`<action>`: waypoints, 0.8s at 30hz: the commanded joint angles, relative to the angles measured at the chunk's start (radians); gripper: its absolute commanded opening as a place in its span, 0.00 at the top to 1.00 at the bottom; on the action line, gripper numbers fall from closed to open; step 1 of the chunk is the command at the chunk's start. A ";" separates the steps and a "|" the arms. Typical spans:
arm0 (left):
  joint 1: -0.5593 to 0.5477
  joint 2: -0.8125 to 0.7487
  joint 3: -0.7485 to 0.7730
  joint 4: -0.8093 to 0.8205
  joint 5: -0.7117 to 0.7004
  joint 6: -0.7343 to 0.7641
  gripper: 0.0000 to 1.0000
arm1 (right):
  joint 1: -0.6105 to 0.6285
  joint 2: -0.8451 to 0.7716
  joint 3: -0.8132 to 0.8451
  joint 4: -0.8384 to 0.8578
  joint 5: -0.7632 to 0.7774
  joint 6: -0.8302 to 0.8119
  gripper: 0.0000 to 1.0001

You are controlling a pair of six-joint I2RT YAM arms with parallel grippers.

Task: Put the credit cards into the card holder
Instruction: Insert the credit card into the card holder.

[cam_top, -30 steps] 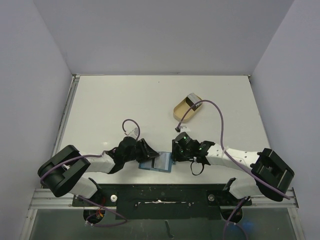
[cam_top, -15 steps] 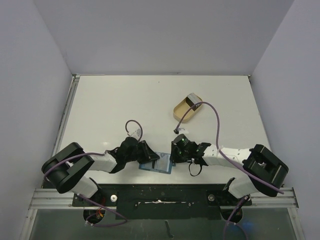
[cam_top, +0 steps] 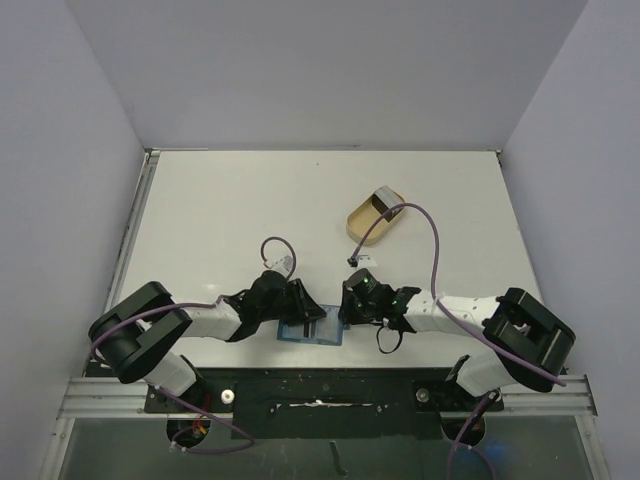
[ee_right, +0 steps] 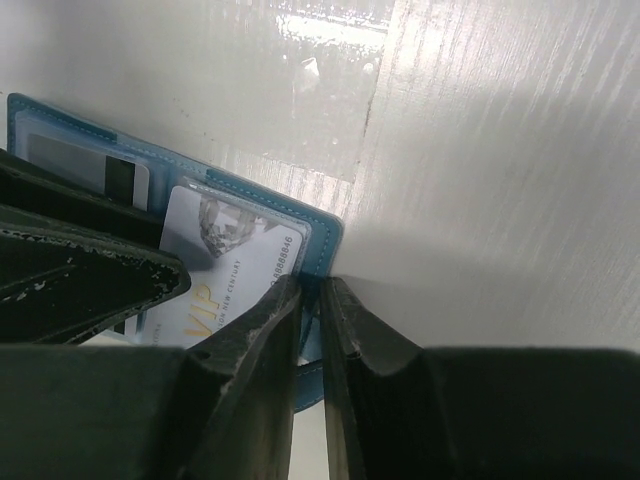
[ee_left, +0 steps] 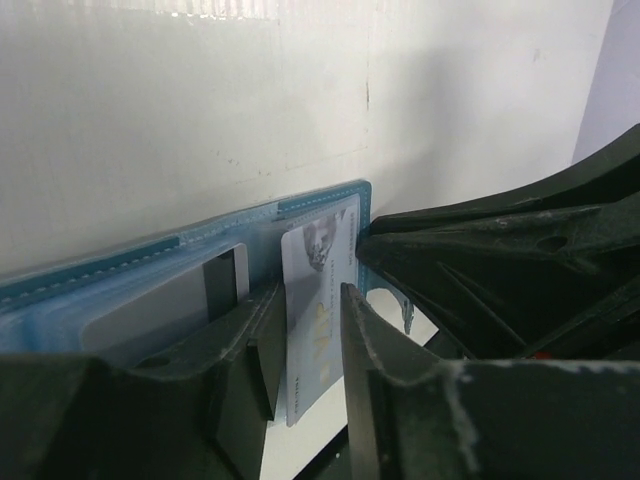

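I have the card holder (cam_top: 312, 330) lying open and flat on the white table (cam_top: 230, 210), near its near edge and about midway across, with both arms reaching in low from either side.

The left gripper (cam_top: 300, 308) sits over the holder's middle part. The right gripper (cam_top: 347, 312) is at its right end.

On the right wrist camera, the right gripper (ee_right: 310, 283) has its fingers drawn almost together, with only a thin slit between them. The blue rim just below the holder's (ee_right: 250, 195) right far corner runs into that slit, so this gripper is pinching the holder by its edge.

A silvery credit card (ee_right: 235, 265) printed with "VIP" lies on the right half, just left of those fingers. Its far end is tucked under the clear pocket, and its near end sticks out past the blue edge.

On the left wrist camera, the same credit card (ee_left: 320, 250) lies lengthwise between the two fingers of the left gripper (ee_left: 310, 295). A dark finger (ee_left: 265, 345) stands close against each long side. I cannot tell from here whether they actually clamp the card or only bracket it.

A second grey card (ee_left: 150, 310) with a dark stripe sits fully inside the left pocket of the holder (ee_left: 120, 265).

A tan oval dish (cam_top: 372, 215) stands well apart, farther back and to the right.
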 commanded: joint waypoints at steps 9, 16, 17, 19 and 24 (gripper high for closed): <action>0.011 -0.256 0.064 -0.240 -0.127 0.052 0.57 | 0.016 -0.027 0.133 -0.177 0.127 -0.106 0.77; 0.130 -0.379 0.035 -0.405 -0.090 0.080 0.57 | 0.033 -0.041 0.255 -0.251 0.120 -0.078 0.72; 0.149 -0.397 0.023 -0.412 -0.080 0.083 0.57 | 0.038 -0.042 0.266 -0.246 0.114 -0.068 0.71; 0.182 -0.431 0.004 -0.427 -0.057 0.090 0.56 | 0.045 -0.033 0.280 -0.227 0.088 -0.037 0.68; 0.251 -0.474 -0.053 -0.388 0.041 0.071 0.55 | 0.065 0.007 0.268 -0.113 0.009 0.029 0.66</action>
